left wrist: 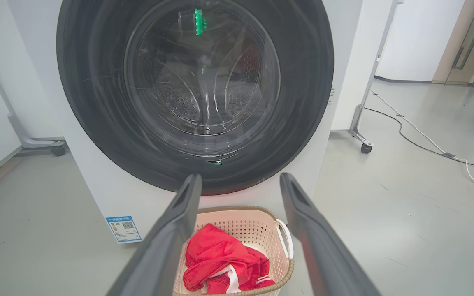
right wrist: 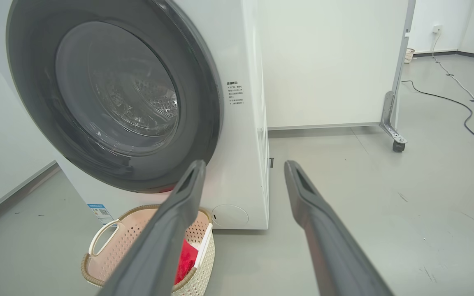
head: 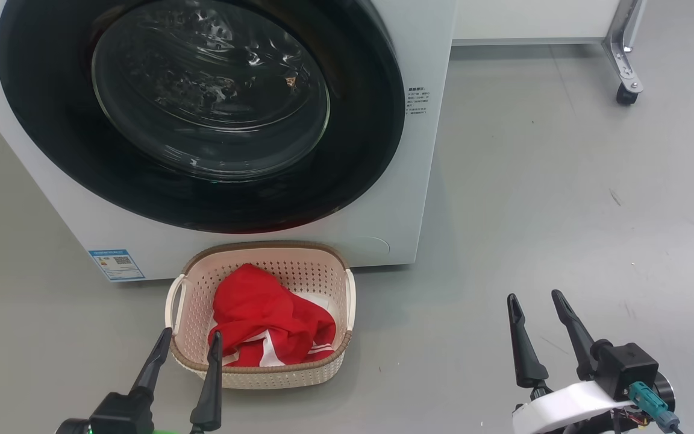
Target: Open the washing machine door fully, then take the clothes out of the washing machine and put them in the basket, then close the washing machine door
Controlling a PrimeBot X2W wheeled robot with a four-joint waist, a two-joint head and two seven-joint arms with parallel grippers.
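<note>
Door (head: 202, 114) shut on washer (head: 410, 181), clothes (head: 265, 322) heaped in basket (head: 262, 246) before it, left end effector (head: 191, 332) spread empty near basket, right end effector (head: 534, 295) spread empty

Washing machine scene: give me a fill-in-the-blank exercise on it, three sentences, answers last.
1. The washing machine door is fully ____.
2. The clothes lying in the basket are mostly ____ with white stripes.
3. The left gripper and the right gripper both stand ____, holding nothing.
Missing words: closed; red; open.
</note>
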